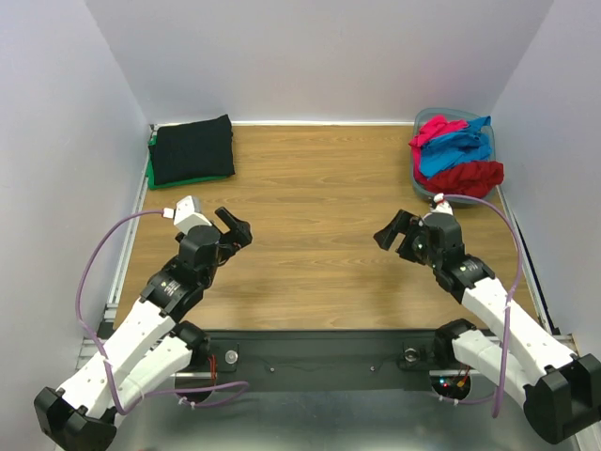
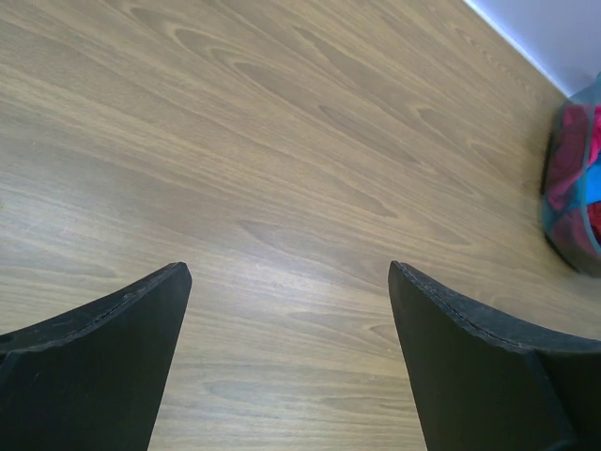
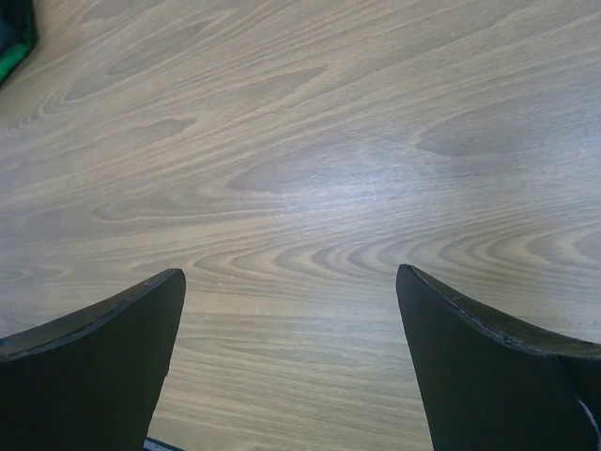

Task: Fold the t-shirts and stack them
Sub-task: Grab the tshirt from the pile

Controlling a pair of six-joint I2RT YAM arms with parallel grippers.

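A folded black t-shirt (image 1: 192, 147) lies on a folded green t-shirt (image 1: 178, 180) at the table's back left corner. A dark red t-shirt (image 1: 467, 177), a blue one (image 1: 454, 150) and a bright pink one (image 1: 430, 130) lie crumpled in the tub at the back right. My left gripper (image 1: 237, 228) is open and empty above bare wood; its view (image 2: 289, 272) shows only table between the fingers. My right gripper (image 1: 392, 234) is open and empty, also over bare wood (image 3: 289, 274).
The grey-blue plastic tub (image 1: 420, 117) stands at the back right corner, seen also at the left wrist view's right edge (image 2: 571, 183). White walls enclose the wooden table (image 1: 319, 207) on three sides. A metal rail (image 1: 131, 225) runs along the left edge.
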